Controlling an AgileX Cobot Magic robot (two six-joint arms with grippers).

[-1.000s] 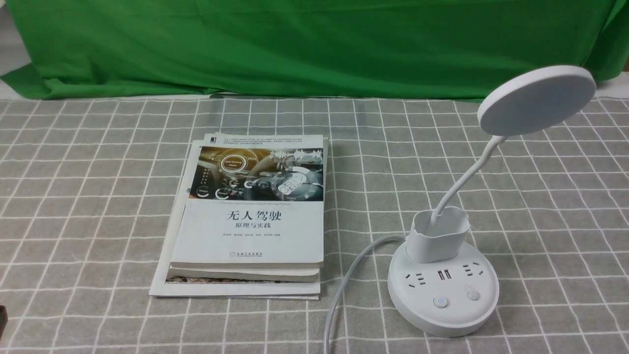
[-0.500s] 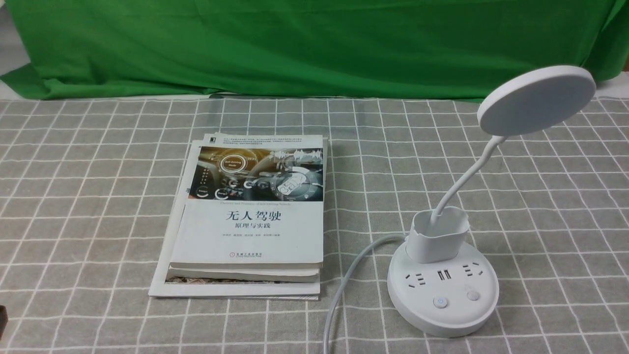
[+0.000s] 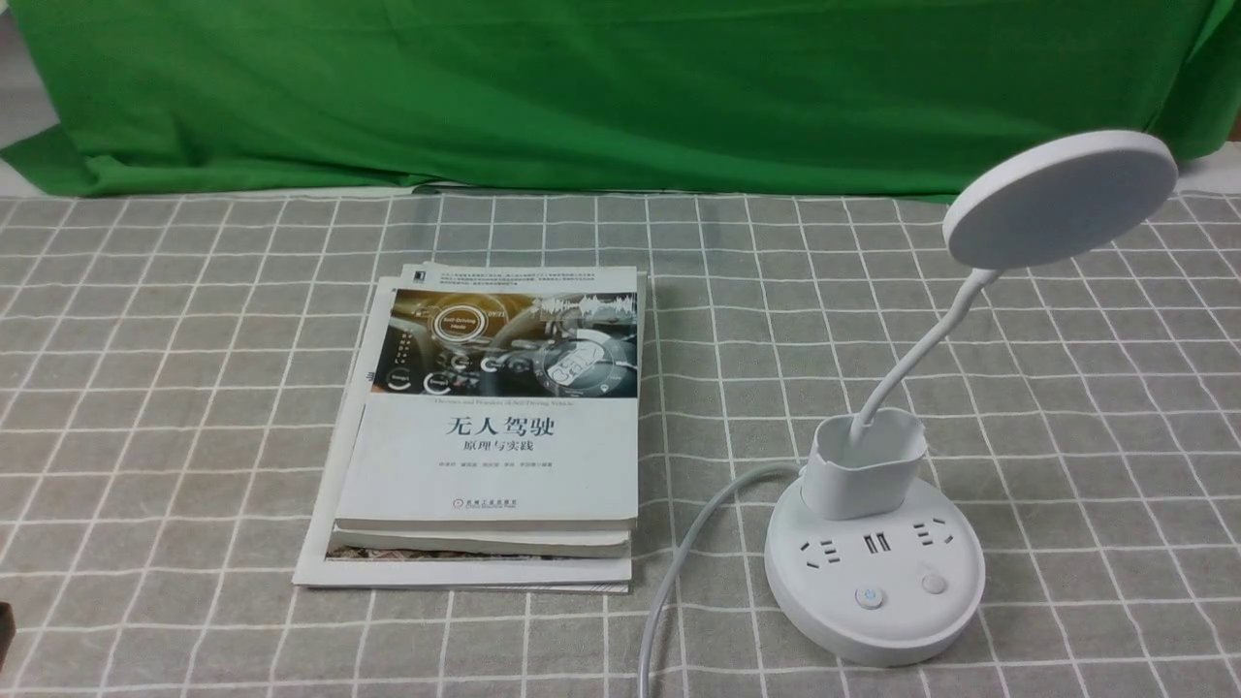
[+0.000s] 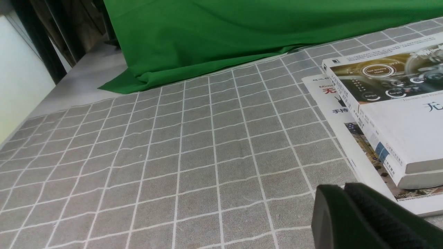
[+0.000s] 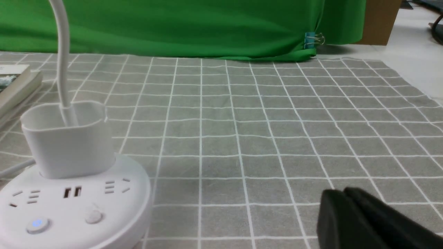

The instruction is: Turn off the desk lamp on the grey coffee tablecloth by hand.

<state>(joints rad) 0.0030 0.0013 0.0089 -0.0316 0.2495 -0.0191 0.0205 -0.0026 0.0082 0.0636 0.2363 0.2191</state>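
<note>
The white desk lamp stands on the grey coffee tablecloth (image 3: 1066, 436) at the near right. Its round socket base (image 3: 873, 572) carries a blue-lit button (image 3: 869, 597) and a plain button (image 3: 934, 583). The cup holder (image 3: 863, 465), bendy neck and disc head (image 3: 1062, 199) rise above it. The cord (image 3: 679, 572) runs off toward the near edge. In the right wrist view the base (image 5: 69, 204) lies well off to one side of my right gripper (image 5: 341, 195), which is shut and empty above the cloth. My left gripper (image 4: 341, 188) is shut and empty beside the books.
A stack of books (image 3: 494, 427) lies on the cloth left of the lamp and also shows in the left wrist view (image 4: 398, 114). A plain green cloth (image 3: 620, 87) hangs along the back. A brown box (image 5: 379, 20) stands at the far right.
</note>
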